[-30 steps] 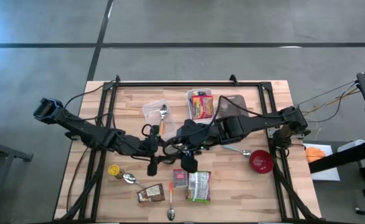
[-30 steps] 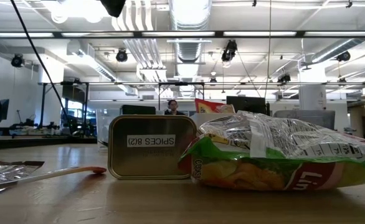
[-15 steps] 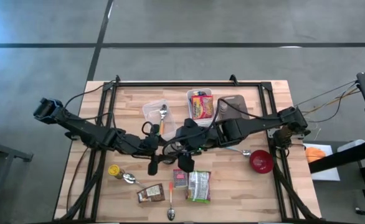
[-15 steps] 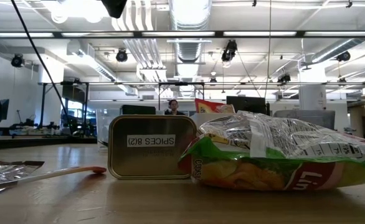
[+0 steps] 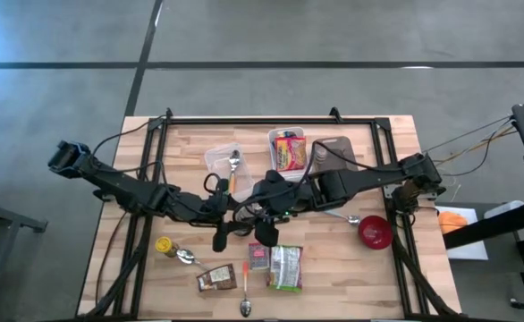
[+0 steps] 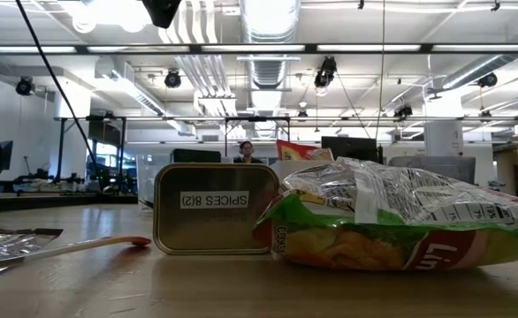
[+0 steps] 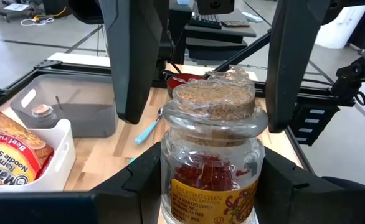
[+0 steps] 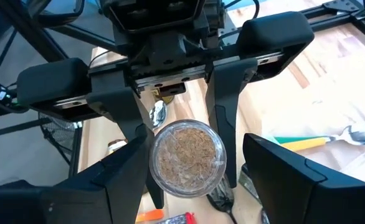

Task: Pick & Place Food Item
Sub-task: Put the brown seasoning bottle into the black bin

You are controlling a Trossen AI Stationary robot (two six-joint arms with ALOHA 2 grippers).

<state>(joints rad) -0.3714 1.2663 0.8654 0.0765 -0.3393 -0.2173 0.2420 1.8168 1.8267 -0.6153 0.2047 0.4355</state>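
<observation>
Table [image 5: 396, 268] centre; arms converged on jar [image 7: 212, 158]

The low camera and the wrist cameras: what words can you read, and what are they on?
"SPICES 8(2)" on the gold tin.
"Li", cut off, on the chip bag.
"Maru", "Ramen Noodle Soup", "Beef Flavor" on the ramen packet.
Label on the cork-topped jar: too small to read.
</observation>
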